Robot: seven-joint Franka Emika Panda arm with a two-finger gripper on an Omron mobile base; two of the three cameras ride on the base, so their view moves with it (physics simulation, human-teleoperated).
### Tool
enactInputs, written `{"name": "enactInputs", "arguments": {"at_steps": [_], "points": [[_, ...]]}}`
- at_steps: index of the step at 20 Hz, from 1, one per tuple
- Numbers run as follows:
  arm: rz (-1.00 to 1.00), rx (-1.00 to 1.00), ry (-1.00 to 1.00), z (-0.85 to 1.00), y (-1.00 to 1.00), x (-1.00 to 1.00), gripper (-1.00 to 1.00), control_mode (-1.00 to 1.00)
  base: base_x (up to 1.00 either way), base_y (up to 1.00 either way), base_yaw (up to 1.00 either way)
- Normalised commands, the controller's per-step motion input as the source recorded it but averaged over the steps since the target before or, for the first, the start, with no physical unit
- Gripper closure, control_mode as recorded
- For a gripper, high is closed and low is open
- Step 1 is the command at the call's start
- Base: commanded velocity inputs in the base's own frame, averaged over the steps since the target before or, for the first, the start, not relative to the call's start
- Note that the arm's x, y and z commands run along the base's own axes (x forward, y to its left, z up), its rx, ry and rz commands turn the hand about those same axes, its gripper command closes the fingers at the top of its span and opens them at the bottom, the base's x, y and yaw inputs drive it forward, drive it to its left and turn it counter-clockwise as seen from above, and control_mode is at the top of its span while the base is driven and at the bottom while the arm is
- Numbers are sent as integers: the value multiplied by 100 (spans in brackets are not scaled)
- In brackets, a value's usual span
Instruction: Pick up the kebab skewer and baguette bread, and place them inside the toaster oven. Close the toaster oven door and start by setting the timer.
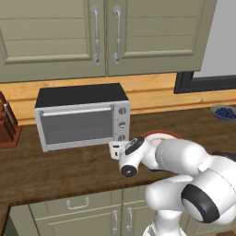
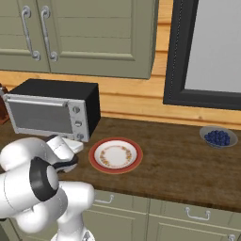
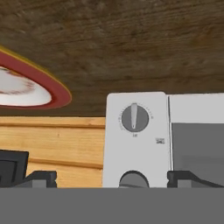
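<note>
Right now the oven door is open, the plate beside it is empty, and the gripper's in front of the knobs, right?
Not quite: the oven door is shut, as the left base view shows. The plate beside it is empty, and the gripper faces the knobs.

The silver, black-topped toaster oven (image 1: 82,116) stands with its toaster oven door (image 1: 76,123) apparently shut.

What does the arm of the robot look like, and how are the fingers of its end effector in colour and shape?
The arm is glossy white with rounded, bulging segments. Its joints show as dark grey to black rings and round caps. No cables can be seen on it. The end effector has a small white, blocky body. In the hand view its fingers are small, dark and flat-topped.
</note>
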Motion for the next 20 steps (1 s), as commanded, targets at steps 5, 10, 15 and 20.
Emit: {"name": "enactInputs", "arguments": {"at_steps": [5,10,15,20], "points": [[0,-5,0,0,5,1,-100,-100,0,0,0],[0,-4,0,0,-7,0,-100,-100,0,0,0],[0,-3,0,0,-7,7,-100,-100,0,0,0],[1,-3,0,0,-8,10,-100,-100,0,0,0]]}}
